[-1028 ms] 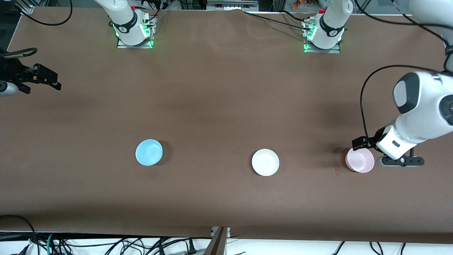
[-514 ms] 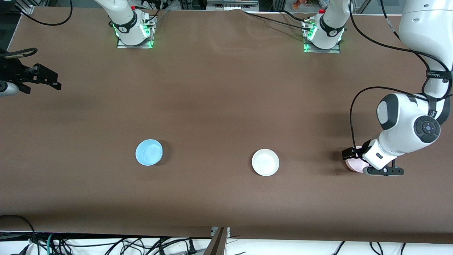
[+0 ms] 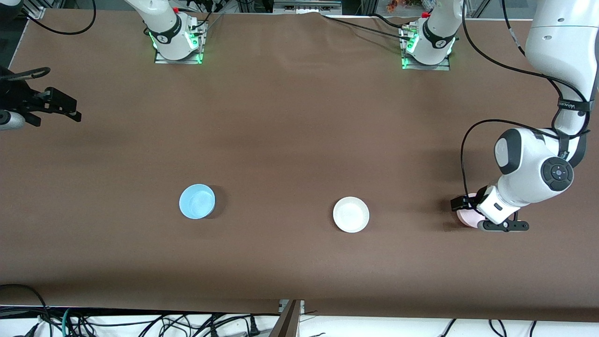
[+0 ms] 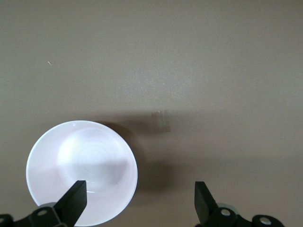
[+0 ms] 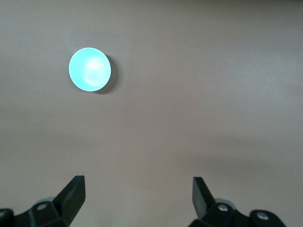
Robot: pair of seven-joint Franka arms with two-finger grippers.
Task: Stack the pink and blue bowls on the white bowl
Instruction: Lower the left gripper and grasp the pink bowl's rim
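We are seeing a matt brown cloth-like cover lying over the table, faintly creased toward the top centre of the front view. The pink bowl is showing a smooth, glossy plastic-like surface with soft highlights in the lower left of the left wrist view. The blue bowl and the white bowl are looking equally smooth with a mild sheen. The arm shells at the right edge are presenting glossy white plastic. The left gripper fingers are appearing as matt black plastic, as are the right gripper fingers.
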